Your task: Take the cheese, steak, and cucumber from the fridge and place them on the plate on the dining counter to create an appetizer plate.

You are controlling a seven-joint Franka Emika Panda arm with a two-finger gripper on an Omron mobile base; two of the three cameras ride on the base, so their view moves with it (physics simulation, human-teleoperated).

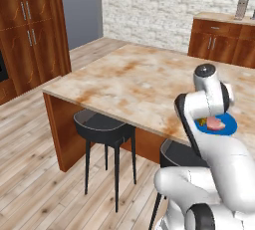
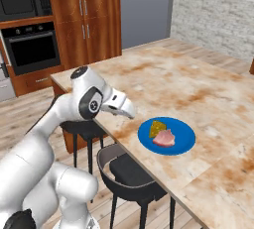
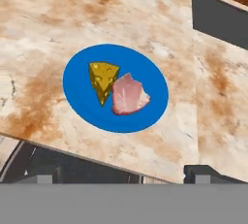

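Observation:
The bright blue plate point(image 3: 82, 97) lies on the beige marbled dining counter point(image 3: 58, 19) near its front edge. On the plate rest the yellow speckled cheese point(image 3: 102, 80) wedge and, touching its side, the pinkish steak point(image 3: 128, 95). My gripper point(image 3: 123, 175) hovers above and just in front of the plate, open, its fingertips point(image 3: 201, 173) wide apart with nothing between them. From the right base view the plate point(image 2: 181, 141) carries the cheese point(image 2: 158, 127) and steak point(image 2: 164, 138), with the gripper point(image 2: 132, 114) up and to their left. The arm partly hides the plate point(image 1: 229, 127). The cucumber and the fridge are out of view.
Black stools point(image 2: 130, 173) point(image 1: 103, 127) stand under the counter's front edge below the hand. A dark inset sink point(image 3: 220, 17) lies beyond the plate. Wood cabinets point(image 1: 30, 30) and a black wall oven point(image 2: 31, 44) line the far wall across open wooden floor.

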